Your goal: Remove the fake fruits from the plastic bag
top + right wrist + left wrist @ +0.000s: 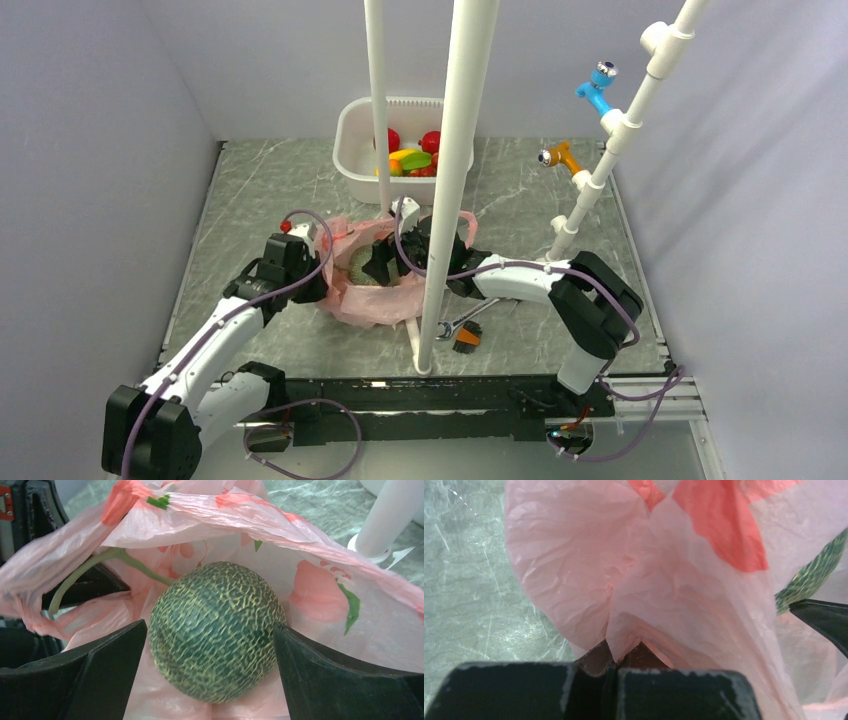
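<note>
Bag point(362, 300): pink, crinkled, lying on the table point(260, 190) between the two arms; mouth gaping upward; red and green print on the film.
Melon point(220, 645): dull green, netted, round; sits inside the bag on its floor; a green stem point(100, 562) leaves it at 11 o'clock; in the left wrist view only a sliver shows at 3 o'clock point(811, 577).
Left gripper point(611, 662): at the bag's 9 o'clock edge point(318, 265); fingers clenched, pinching a gathered fold of the bag's film.
Right gripper point(210, 626): reaches into the bag's mouth from 3 o'clock point(385, 262); fingers point(95, 675) stand at the melon's 9 and 3 o'clock, both tips against its sides, still open.
Tub point(350, 150): white, at 12 o'clock of the bag, apart from it; holds fruits point(415, 158); red round pieces, a green one and a yellow one.
Wrench point(462, 328): silver, flat on the table at 4 o'clock of the bag, just beside the pole point(445, 200).
</note>
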Tool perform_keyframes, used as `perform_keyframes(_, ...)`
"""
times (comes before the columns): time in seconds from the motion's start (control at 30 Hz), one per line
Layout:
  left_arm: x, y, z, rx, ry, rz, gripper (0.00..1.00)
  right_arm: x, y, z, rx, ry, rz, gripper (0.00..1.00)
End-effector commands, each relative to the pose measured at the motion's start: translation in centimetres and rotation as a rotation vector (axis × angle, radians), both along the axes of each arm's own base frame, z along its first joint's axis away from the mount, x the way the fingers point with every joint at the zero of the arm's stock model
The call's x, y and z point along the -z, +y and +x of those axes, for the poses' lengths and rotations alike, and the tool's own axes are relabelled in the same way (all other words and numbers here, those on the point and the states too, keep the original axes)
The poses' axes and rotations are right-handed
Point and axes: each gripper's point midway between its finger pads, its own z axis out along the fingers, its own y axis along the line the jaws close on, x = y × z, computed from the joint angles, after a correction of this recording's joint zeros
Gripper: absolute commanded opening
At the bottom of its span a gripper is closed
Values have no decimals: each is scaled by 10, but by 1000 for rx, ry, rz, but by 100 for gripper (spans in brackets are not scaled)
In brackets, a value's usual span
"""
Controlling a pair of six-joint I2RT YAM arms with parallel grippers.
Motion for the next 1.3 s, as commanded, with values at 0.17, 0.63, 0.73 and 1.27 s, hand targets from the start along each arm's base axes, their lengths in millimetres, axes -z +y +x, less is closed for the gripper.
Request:
perform_keyframes(0.17,1,-4,4,25,-20,-8,0,-40,19,-11,-173,-249,-74,99)
perform_keyframes(0.63,-7,-2,4,13,-57,-14,0,-51,66,2,-162,-414,-114,86)
perform_keyframes(0.73,-8,2,3,-1,-56,-1,0,-42,71,2,-188,-415,-129,83)
perform_keyframes(1.27,-6,2,2,-12,-39,-6,0,-17,113,-3,-244,-392,-92,70)
